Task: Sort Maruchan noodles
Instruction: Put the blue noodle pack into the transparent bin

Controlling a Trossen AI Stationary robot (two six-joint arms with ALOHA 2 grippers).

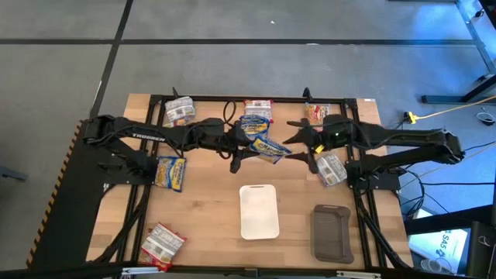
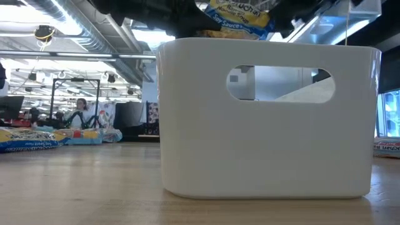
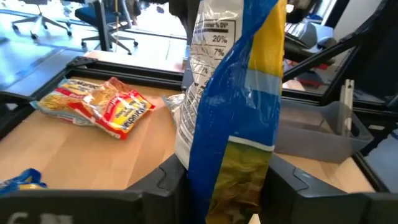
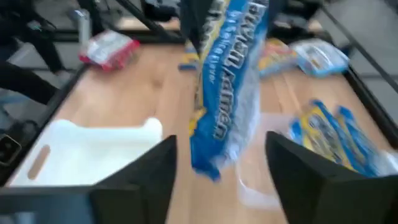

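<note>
A blue-yellow Maruchan packet (image 1: 268, 147) hangs in the air over the table's middle, between my two grippers. My left gripper (image 1: 239, 151) is shut on its left end. My right gripper (image 1: 301, 146) is open, and its fingers (image 4: 155, 171) stand on either side of the packet's right end (image 4: 227, 93) without touching it. The low view shows this packet (image 2: 240, 14) above the white tray. Other packets lie flat on the table: blue-yellow (image 1: 254, 124), red (image 1: 258, 107), silver (image 1: 180, 111), blue-yellow (image 1: 170, 172). My left gripper pinches the blue-yellow packet between its two fingers (image 3: 166, 180) at one end (image 3: 233, 174). It comes level from the table's left. The packet is lifted clear of the table and reaches out past the fingers toward my right gripper.
More packets (image 1: 332, 168) lie at the near left corner (image 1: 161, 244), at the far right (image 1: 316, 113) and beside my right arm. The white tray (image 1: 258, 211) and the dark grey tray (image 1: 332, 232) stand near the table's front edge. A black frame borders the table.
</note>
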